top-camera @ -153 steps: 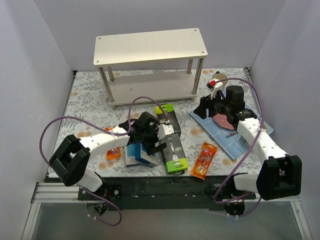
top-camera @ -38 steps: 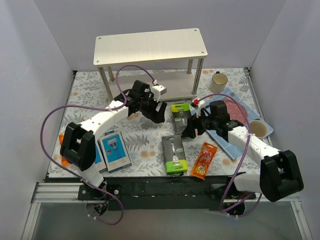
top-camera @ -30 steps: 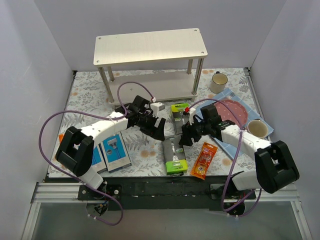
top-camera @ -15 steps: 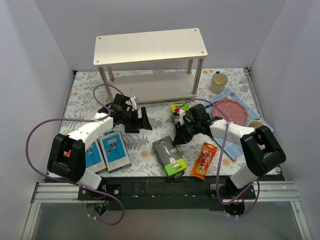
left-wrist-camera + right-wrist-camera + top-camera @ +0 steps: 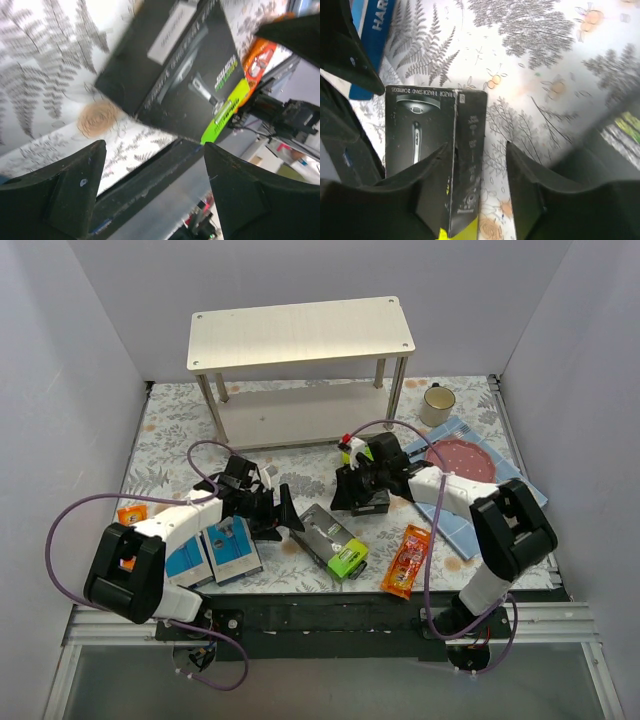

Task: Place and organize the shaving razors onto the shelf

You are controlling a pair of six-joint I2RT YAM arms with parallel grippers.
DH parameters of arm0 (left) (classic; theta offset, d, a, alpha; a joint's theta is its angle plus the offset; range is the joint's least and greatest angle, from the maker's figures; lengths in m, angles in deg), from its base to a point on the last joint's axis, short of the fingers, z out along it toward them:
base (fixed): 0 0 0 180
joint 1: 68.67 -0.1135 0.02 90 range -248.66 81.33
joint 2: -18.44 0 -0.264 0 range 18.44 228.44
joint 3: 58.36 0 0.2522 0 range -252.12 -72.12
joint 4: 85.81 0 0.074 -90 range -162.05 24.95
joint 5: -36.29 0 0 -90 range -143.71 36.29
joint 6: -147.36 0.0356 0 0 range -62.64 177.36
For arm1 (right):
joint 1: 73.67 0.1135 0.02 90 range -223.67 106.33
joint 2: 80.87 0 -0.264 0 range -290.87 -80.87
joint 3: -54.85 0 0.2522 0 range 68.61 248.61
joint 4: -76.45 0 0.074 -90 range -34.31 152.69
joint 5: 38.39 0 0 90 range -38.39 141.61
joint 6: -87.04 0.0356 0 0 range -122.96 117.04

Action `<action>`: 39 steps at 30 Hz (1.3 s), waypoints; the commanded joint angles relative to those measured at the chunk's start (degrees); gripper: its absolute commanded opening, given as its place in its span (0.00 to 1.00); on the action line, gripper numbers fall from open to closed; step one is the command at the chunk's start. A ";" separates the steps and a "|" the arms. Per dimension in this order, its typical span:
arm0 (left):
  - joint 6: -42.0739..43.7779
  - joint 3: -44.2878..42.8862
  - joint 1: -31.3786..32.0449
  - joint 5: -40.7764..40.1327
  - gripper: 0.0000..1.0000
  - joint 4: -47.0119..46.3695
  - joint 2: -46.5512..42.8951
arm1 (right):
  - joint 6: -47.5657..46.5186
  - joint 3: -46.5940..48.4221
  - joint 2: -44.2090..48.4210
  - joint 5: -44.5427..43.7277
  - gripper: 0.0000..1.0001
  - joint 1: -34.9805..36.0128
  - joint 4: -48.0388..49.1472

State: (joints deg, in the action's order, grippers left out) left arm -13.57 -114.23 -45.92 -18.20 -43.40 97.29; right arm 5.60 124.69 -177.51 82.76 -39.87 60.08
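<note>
Two blue boxes [image 5: 232,545] lie flat on the table [image 5: 170,440] at the left. The left gripper [image 5: 288,516] is wide open, just beside a black box [image 5: 331,539] with a green end. The right gripper [image 5: 342,493] is open too, holding nothing. The shelf [image 5: 300,335] stands at the back.

Two black boxes [image 5: 330,540], two blue-and-white boxes [image 5: 232,545], two orange packets [image 5: 410,560], one shelf [image 5: 300,335], two mugs [image 5: 436,398], one pink plate [image 5: 465,458].

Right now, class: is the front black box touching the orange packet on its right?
Apart. The top view shows a strip of floral cloth between the black box and the orange packet.
</note>
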 commanded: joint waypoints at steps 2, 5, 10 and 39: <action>2.03 -5.44 0.02 -4.75 0.79 -3.77 3.67 | -3.45 -5.96 14.35 -7.95 0.59 -1.19 -8.80; 6.05 -9.82 0.02 -5.18 0.79 -3.95 9.29 | -5.57 -11.32 21.91 -8.04 0.59 -1.28 -13.38; 10.73 -15.81 0.02 -5.36 0.69 -0.61 17.64 | -5.92 -20.63 29.22 -3.40 0.61 -2.50 -13.22; 19.26 -35.78 -1.30 -15.22 0.79 10.29 14.07 | 4.99 -8.44 9.18 1.37 0.49 -0.58 4.65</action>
State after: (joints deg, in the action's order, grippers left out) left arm 5.92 -151.71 -47.37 -34.29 -36.23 123.24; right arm 12.31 113.26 -172.09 87.72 -40.26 68.38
